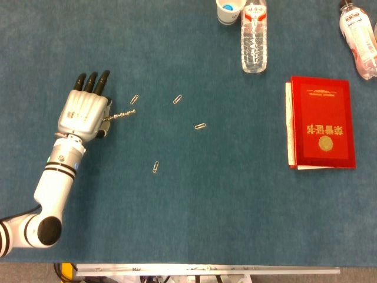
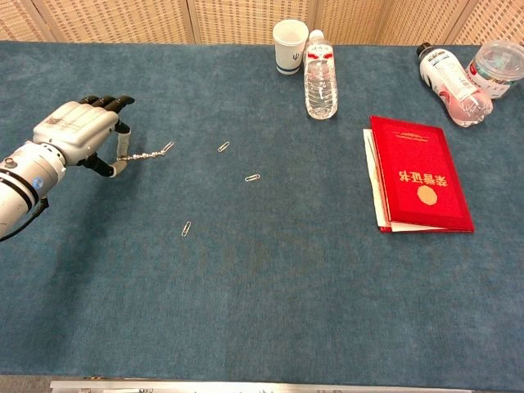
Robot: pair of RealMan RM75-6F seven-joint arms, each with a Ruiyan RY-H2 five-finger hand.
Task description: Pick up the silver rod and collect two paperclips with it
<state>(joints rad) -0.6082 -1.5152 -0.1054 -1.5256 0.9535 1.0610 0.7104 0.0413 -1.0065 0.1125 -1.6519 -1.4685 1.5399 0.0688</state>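
At nine o'clock on the blue tabletop [image 1: 194, 194], the left hand [image 1: 84, 115] is gripping the silver rod [image 1: 121, 115] by its near end, the shaft sticking out toward three o'clock. Its tip is lying just beside the nearest paperclip [image 1: 135, 99], perhaps touching in the chest view; I cannot tell for sure. Three more paperclips are scattered well apart: two [image 1: 177, 99] toward three o'clock of the rod, one [image 1: 200, 126] toward five. The rod is looking thin, stiff, light and likely slippery, probably magnetic, so the end grip is leaving its tip free. Clips are featherlight and easily knocked off. The right hand is showing in neither view.
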